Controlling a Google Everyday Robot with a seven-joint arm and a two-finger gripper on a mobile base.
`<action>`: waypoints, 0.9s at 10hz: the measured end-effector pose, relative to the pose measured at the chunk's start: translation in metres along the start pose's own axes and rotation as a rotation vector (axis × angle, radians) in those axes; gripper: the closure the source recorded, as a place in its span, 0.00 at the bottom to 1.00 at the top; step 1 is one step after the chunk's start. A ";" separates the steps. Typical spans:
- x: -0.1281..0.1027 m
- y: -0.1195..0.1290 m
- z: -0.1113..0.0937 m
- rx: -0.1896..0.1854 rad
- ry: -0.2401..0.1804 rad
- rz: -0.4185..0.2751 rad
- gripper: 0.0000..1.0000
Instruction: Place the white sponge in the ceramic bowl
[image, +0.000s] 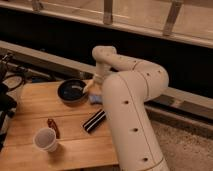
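The white sponge (96, 99), a small pale blue pad, lies on the wooden table (30, 107) just right of the ceramic bowl (72, 91). The bowl is round, shallow and glossy black. My gripper (92, 86) hangs down from the white arm (117, 62), just above the sponge and at the bowl's right rim. The arm's big lower link (127, 120) hides the table to the right of the sponge.
A black bar with white stripes (94, 121) lies in front of the sponge. A white paper cup (45, 139) stands near the table's front left, with a small red object (52, 127) beside it. Dark equipment and cables (7, 82) sit at the far left.
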 end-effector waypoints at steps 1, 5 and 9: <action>0.000 -0.004 0.002 0.002 0.002 0.002 0.00; -0.006 -0.009 0.010 -0.034 -0.050 0.009 0.00; -0.015 -0.003 0.036 -0.020 -0.105 -0.004 0.00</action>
